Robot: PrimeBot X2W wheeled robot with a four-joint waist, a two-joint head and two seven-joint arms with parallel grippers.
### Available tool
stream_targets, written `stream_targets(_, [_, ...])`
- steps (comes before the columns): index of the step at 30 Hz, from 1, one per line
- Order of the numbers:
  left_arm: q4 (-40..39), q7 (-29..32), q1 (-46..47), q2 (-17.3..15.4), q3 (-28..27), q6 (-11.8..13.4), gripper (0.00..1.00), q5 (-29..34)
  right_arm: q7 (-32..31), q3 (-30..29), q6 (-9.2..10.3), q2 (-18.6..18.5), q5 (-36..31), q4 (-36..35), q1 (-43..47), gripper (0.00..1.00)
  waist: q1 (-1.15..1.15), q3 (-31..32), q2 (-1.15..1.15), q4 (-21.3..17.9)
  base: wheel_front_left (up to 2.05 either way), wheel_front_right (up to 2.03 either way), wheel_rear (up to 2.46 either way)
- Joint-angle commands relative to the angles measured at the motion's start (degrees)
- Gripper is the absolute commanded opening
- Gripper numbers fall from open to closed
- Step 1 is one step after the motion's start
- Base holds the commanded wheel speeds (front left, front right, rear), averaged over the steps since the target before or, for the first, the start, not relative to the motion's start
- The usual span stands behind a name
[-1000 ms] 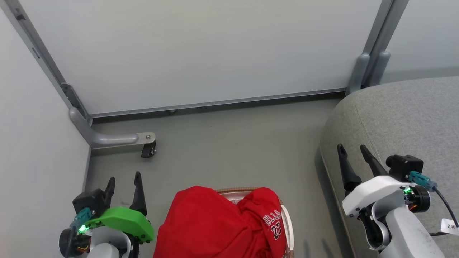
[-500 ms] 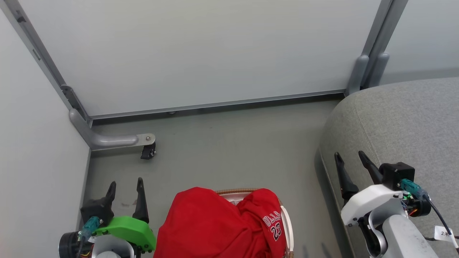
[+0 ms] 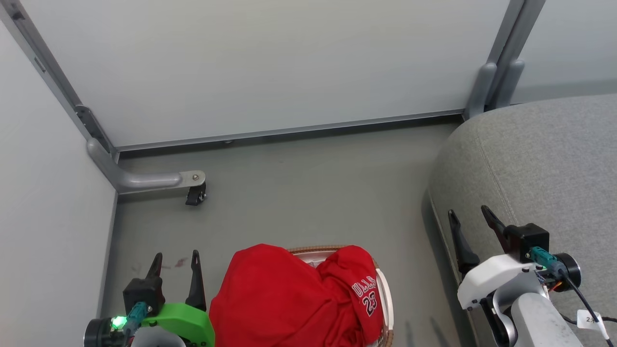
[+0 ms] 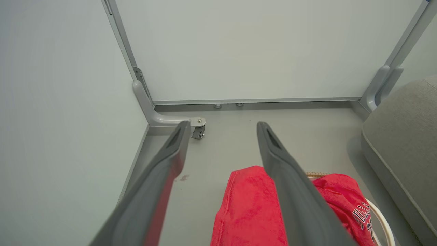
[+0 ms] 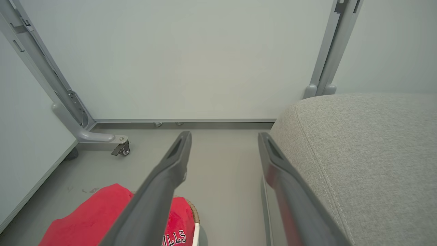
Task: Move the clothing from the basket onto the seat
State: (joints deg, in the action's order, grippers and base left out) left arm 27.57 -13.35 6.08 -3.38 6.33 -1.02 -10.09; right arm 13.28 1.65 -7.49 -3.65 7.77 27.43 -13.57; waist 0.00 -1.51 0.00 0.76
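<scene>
Logging L end effector (image 3: 176, 253), R end effector (image 3: 467, 210): spread, empty, sunk lower-frame; clothing (image 3: 279, 299) untouched in basket (image 3: 388, 301), my grab pending.

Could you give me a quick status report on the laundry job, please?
Left gripper open, empty, beside basket. Right gripper open, empty, by seat edge. Clothing heaped in basket, untouched. Nothing seen between basket and seat.

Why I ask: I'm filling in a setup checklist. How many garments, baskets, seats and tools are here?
Red garments: 2, a plain piece and a lettered jersey, as far as the heap shows
Basket: 1
Seat: 1
Tools: 2, left tool and right tool, both open
Total: 6
</scene>
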Motion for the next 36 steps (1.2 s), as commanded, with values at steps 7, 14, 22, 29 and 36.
stream_targets(7, [2.4,-1.1,5.4,0.4,1.0,-1.6,1.0,2.4,1.2,1.2,0.01,0.1,-3.7,-2.1,-4.6,1.0,0.0,-8.9,0.0,-2.5,0.0,0.0,0.0])
stream_targets(14, [5.4,-1.8,11.8,0.4,3.6,-3.3,1.0,3.6,1.9,2.5,0.01,0.4,-6.0,-4.8,-9.4,1.0,0.0,-17.8,0.0,-5.2,0.0,0.0,0.0])
stream_targets(22, [8.8,-1.8,19.6,0.3,7.4,-5.0,1.0,2.9,2.0,4.3,0.01,0.7,-5.5,-8.4,-14.9,1.0,0.0,-27.2,0.0,-8.4,0.0,0.0,0.0])
stream_targets(29, [12.3,-1.8,24.2,0.3,11.7,-6.0,1.0,4.7,2.0,6.3,0.01,0.7,-3.2,-11.9,-18.9,1.0,0.0,-34.0,0.0,-10.9,0.0,0.0,0.0])
stream_targets(36, [16.3,-1.8,26.1,0.3,16.8,-6.4,1.0,4.7,2.0,7.1,0.01,0.7,-1.8,-14.7,-21.3,1.0,0.0,-39.5,0.0,-12.6,0.0,0.0,0.0])
